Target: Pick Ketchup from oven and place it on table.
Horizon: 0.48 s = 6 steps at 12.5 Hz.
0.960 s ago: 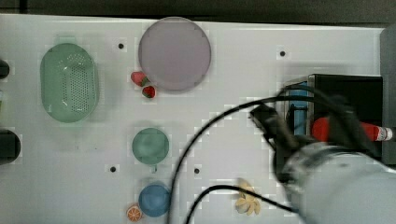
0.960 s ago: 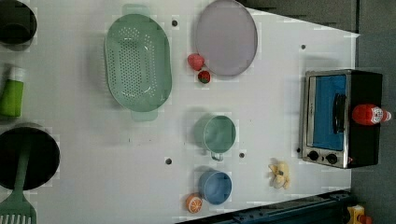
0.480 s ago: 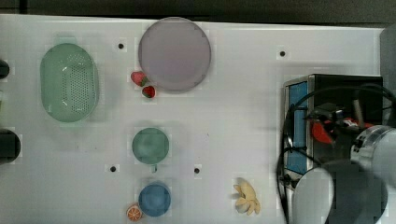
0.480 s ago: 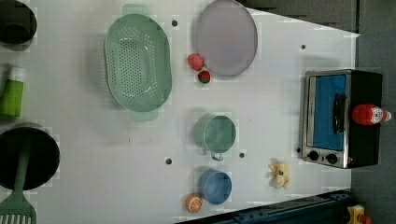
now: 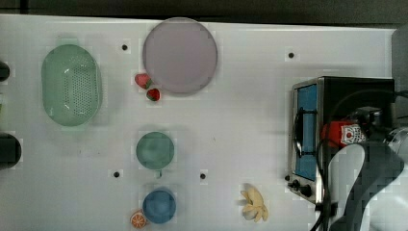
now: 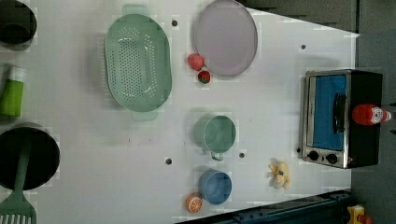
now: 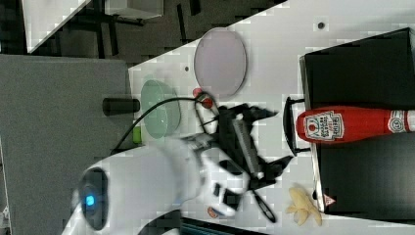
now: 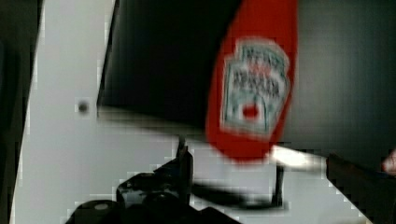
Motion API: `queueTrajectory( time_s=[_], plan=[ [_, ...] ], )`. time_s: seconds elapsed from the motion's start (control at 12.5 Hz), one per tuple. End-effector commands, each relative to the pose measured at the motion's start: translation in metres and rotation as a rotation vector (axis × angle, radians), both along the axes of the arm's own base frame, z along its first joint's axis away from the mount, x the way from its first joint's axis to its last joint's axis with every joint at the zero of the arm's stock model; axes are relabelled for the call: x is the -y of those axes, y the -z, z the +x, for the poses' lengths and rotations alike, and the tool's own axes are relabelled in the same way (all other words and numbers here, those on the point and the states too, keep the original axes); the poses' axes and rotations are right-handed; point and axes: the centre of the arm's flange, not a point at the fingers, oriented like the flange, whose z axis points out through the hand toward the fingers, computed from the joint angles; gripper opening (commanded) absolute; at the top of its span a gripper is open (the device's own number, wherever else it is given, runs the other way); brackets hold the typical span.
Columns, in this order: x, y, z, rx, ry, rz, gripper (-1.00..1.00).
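1. Right view: ketchup (image 7: 342, 125) is a red bottle w/ white label and white cap, lying on its side on the black top of the oven (image 7: 362, 73), base end at the front edge over the door handle, cap toward the back.
2. Left view agrees: ketchup (image 6: 369, 114) lies on the oven (image 6: 343, 119) roof with its base end at the front edge; blue glass door faces up the table (image 6: 261, 116), two knobs at the left view's bottom corner of the front.
3. Gripper (image 7: 276, 139) in the right view sits just in front of the oven door side, fingers (image 7: 264, 113) spread wide apart, nothing between them, not touching the bottle.
4. Wrist view: bottle (image 8: 252, 88) close ahead, label readable as a blur, finger (image 8: 184, 156) beside its base end, apart from it.
5. Top view: arm and cable cover part of the oven (image 5: 356, 91); bottle (image 5: 342, 134) partly hidden behind them.
6. Around, top view: banana-like toy (image 5: 254, 204) near the oven front corner; teal cup (image 5: 155, 150), blue cup (image 5: 159, 206), orange slice (image 5: 138, 219), two strawberries (image 5: 147, 86), purple plate (image 5: 179, 55), green colander (image 5: 71, 84).
7. Room: bare white table betw. the cups and the oven front; oven stands close to the table's edge at the top view's right.
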Motion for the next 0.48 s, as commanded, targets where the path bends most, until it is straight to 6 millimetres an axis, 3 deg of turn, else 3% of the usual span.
queueTrajectory(
  time_s=[0.08, 0.48],
  plan=[
    [0.031, 0.008, 0.001, 0.014, 0.08, -0.035, 1.0],
    [0.055, 0.072, 0.005, -0.048, 0.239, 0.034, 1.0]
  ],
)
